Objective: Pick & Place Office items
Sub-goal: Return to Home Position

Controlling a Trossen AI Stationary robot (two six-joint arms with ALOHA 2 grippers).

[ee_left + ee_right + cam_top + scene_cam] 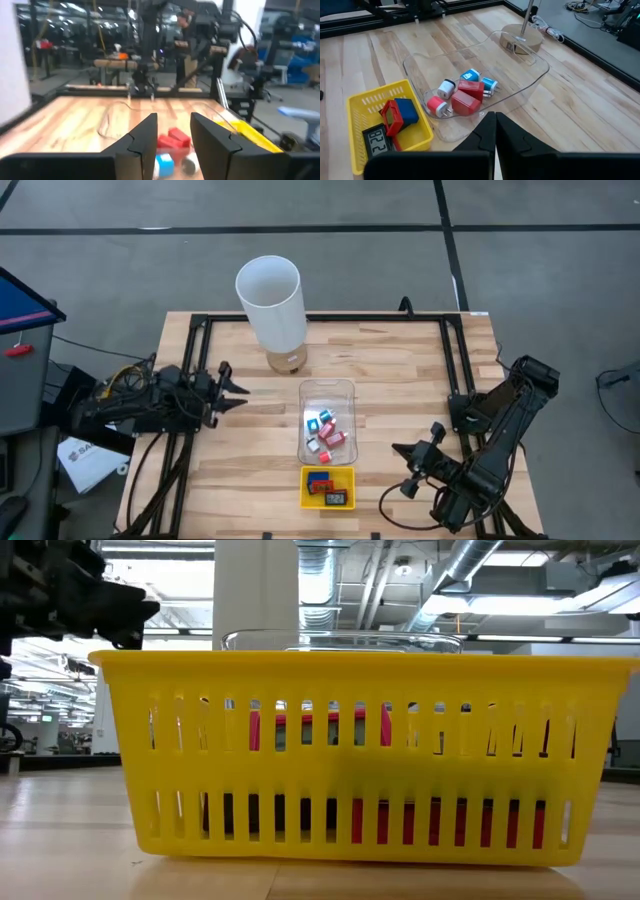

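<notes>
Several office items (462, 95), red, blue, pink and white, lie in the clear bin (327, 387) at the table's middle. A red and a blue piece (397, 112) and a black piece with a digit display (375, 140) lie in the yellow tray (370, 102) just nearer. My left gripper (238, 392) hovers left of the bin, pointing level toward it, open with nothing between its fingers (145, 142). My right gripper (400, 450) hangs right of the tray, shut and empty, slanting down toward the bin (520, 75).
A tall white cylinder (270, 300) stands on a round wooden base (522, 39) at the far side, behind the bin. A black frame (330, 317) runs along the table's edges. Bare wood lies on either side of the bin and the yellow tray (350, 670).
</notes>
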